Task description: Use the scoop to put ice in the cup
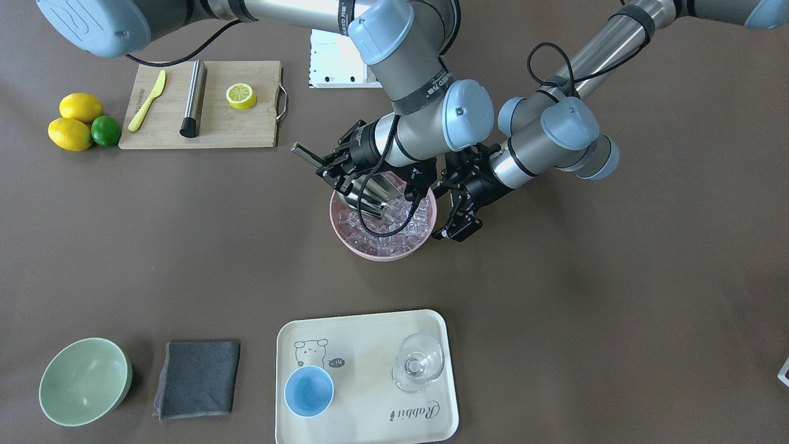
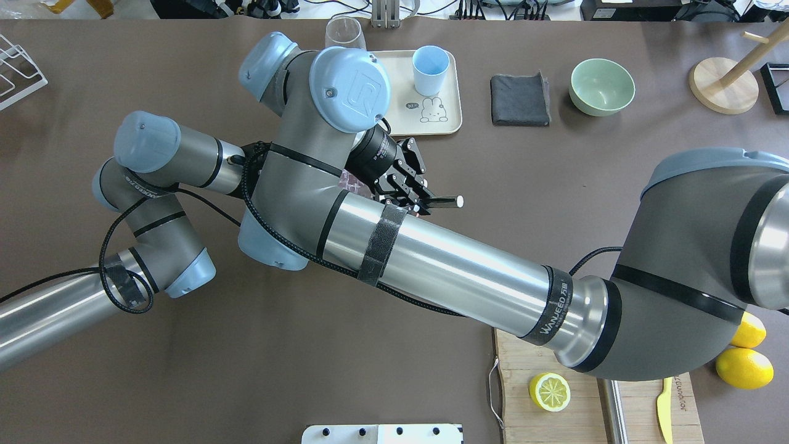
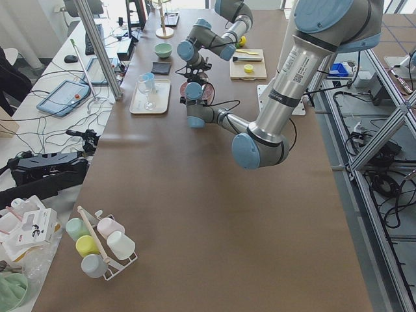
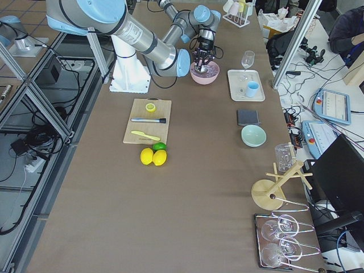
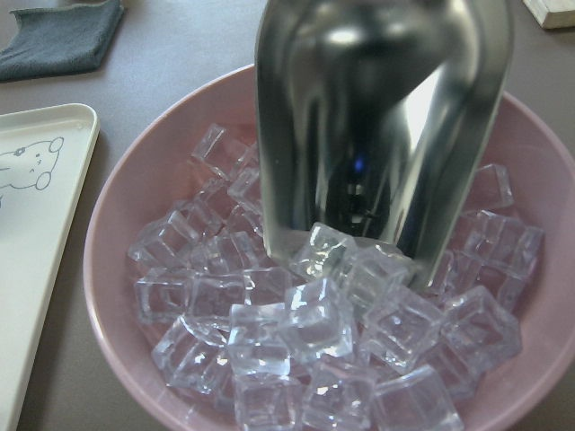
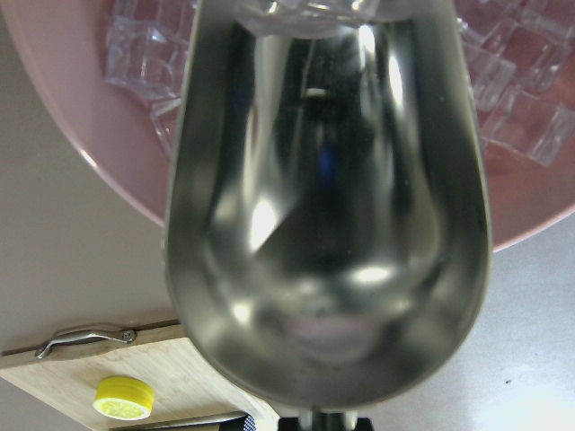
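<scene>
The ice (image 5: 305,332) fills a pink bowl (image 1: 346,239) at mid-table. My right gripper (image 1: 338,166) is shut on the handle (image 1: 306,153) of the steel scoop (image 1: 370,202). The scoop is tilted down, with its lip dug among the cubes. In the right wrist view the scoop's trough (image 6: 328,224) looks bare, with ice (image 6: 526,112) at its front edge. My left gripper (image 1: 457,229) hangs just beside the bowl's rim, and it is open. The light-blue cup (image 1: 308,391) stands empty on the tray, well away from both grippers.
The cream tray (image 1: 370,345) also holds a clear glass (image 1: 418,362). A green bowl (image 1: 83,382) and a grey cloth (image 1: 197,379) lie beside it. A cutting board (image 1: 246,132) carries a steel cylinder (image 1: 194,97), a yellow knife (image 1: 148,100) and a half lemon (image 1: 241,95).
</scene>
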`<control>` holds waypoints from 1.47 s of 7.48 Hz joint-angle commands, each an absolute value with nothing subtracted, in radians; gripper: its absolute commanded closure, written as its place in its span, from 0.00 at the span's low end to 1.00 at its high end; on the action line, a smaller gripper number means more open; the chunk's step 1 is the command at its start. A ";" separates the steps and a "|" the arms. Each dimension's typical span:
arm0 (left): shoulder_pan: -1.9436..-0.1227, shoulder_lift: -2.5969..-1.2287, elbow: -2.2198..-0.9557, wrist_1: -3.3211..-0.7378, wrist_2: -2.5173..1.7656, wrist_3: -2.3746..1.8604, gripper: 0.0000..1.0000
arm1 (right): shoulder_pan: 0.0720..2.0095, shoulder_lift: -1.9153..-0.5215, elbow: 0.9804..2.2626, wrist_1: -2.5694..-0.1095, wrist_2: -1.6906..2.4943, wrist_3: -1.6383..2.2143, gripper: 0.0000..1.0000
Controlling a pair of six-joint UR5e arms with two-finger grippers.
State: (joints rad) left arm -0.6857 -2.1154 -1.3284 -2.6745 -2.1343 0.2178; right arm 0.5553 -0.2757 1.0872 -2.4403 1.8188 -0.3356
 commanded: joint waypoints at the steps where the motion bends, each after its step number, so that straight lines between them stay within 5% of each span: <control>1: -0.686 -2.114 -1.328 -2.674 -2.134 0.218 0.03 | 0.555 -0.310 1.165 -2.450 1.818 -0.336 1.00; 6: -0.684 -2.108 -1.328 -2.669 -2.134 0.218 0.03 | 0.555 -0.425 1.373 -2.450 1.815 -0.334 1.00; 11: -0.684 -2.105 -1.327 -2.666 -2.135 0.219 0.03 | 0.555 -0.376 1.232 -2.447 1.816 -0.336 1.00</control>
